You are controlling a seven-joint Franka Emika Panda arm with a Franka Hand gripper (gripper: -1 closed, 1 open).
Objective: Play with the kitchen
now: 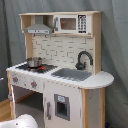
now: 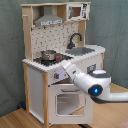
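Observation:
The kitchen point(image 1: 60, 75) point(image 2: 55, 60) is a tall white and light-wood toy that shows in both exterior views. It has a hood point(image 2: 49, 21), a microwave point(image 1: 70, 23), a black faucet point(image 1: 83, 59), a grey sink point(image 1: 72, 74) and a small pot point(image 2: 48, 54) on the stovetop. In the second exterior view my white arm point(image 2: 92, 85) reaches in from the right. Its gripper point(image 2: 64, 74) is in the air in front of the kitchen. The wrist hides the fingers. In the first exterior view only a rounded white arm part point(image 1: 22, 122) shows at the bottom left.
A grey curtain point(image 1: 115, 50) hangs behind the kitchen. The kitchen stands on a wooden floor point(image 2: 20, 117). A cabinet door with a small window point(image 1: 61, 106) fills the lower front in the first exterior view.

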